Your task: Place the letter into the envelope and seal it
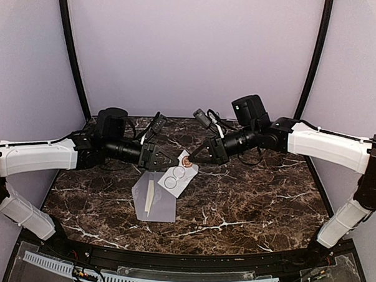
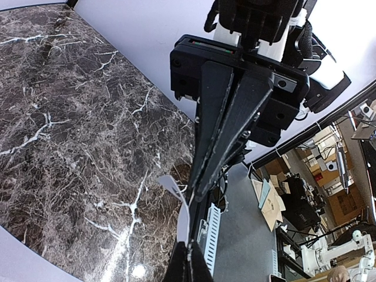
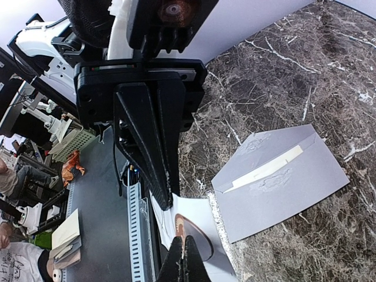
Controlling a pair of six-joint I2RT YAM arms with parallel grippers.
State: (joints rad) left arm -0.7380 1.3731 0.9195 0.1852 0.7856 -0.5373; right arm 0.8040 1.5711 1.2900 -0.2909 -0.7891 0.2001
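L gripper (image 1: 174, 160): your L jaws are pressed together on the edge of the white sticker sheet (image 1: 177, 177). The sheet curls off the tips, held clear of the table.
R gripper (image 1: 191, 158): jaws closed to a point, pinching the copper round sticker (image 1: 186, 161) at the sheet's far corner. R tips sit just beside L tips, nearly nose to nose.
sticker sheet: hangs below & between both jaw sets; 2 ring outlines on it.
envelope (image 1: 163, 205): flat on the marble table (image 1: 254, 194), below both jaws on the base side, gripped by neither. A cream strip (image 1: 149, 197) runs along it.
sheet/envelope: in top view you see the sheet's lower corner over the envelope's far edge; contact can't tell.
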